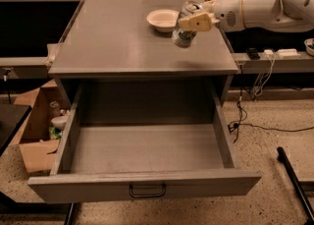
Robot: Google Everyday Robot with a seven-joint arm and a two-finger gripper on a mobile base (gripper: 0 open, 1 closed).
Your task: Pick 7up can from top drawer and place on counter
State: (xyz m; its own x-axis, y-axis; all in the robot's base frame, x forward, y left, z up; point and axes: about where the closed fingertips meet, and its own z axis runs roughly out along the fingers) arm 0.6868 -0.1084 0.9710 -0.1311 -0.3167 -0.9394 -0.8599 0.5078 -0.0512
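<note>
One gripper [190,20] grasps the 7up can [182,36] over the counter [117,42], near the bowl [162,19].

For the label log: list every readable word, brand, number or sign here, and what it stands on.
None can be read.
7up can, held by the gripper over the counter: green markings, too blurred to read.
The top drawer and white bowl: no text seen.

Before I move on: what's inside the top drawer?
Only its bare grey floor shows in the top drawer; the front panel hides a strip behind it. The end effector holds the 7up can over the counter.
</note>
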